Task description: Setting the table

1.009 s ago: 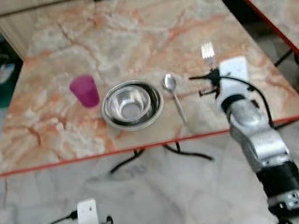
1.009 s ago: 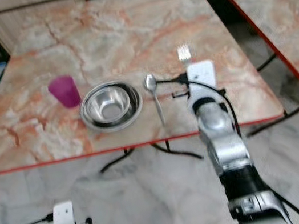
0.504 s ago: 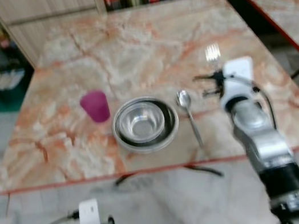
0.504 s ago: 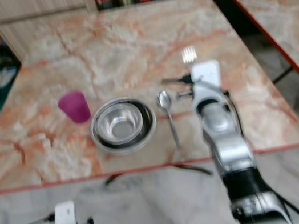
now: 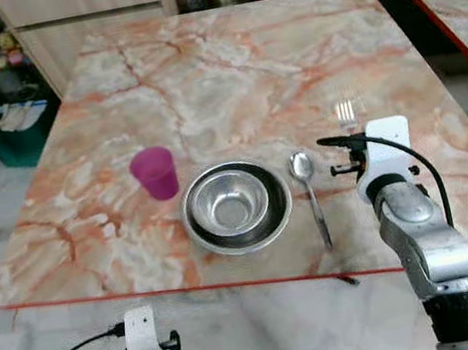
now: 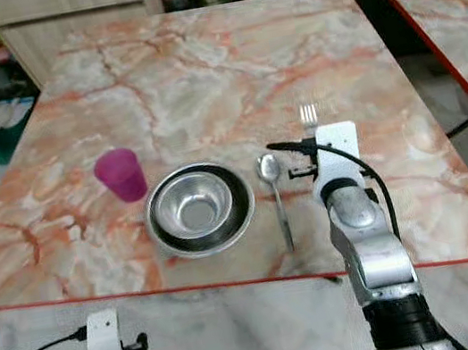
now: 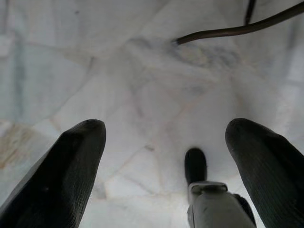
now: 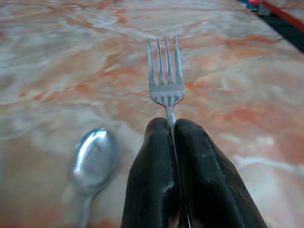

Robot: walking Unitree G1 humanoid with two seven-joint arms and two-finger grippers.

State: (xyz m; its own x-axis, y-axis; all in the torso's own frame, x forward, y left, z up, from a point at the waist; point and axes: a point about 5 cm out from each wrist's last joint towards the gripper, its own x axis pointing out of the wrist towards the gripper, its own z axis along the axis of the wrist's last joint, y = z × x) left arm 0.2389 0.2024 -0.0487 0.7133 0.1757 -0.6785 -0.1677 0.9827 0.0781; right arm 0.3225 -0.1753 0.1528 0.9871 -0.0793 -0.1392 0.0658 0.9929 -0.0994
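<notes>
Our right gripper [image 8: 172, 124] is pinching the fork [image 8: 165, 76] by its handle, the two black fingers [image 8: 151, 175] pressed together around it, tines pointing away from us over the table [image 5: 223, 59]. In the head views we are holding the fork's tines [image 5: 346, 112] just past the wrist, above the near right part of the marble top, just beside the spoon [image 5: 309, 191]. The spoon is lying flat with its bowl away from us and its handle pointing toward the near edge. To its left, the steel bowl [image 5: 237, 207] is sitting upright, close to the spoon but apart from it. Farther left, the purple cup [image 5: 155, 173] is standing upright near the bowl, not touching it. Our left gripper [image 7: 161, 166] is hanging low over the pale floor [image 7: 118, 71] in front of the table, its fingers spread wide and holding nothing. A green bin [image 5: 16, 132] is standing on the floor beyond the table's left side.
</notes>
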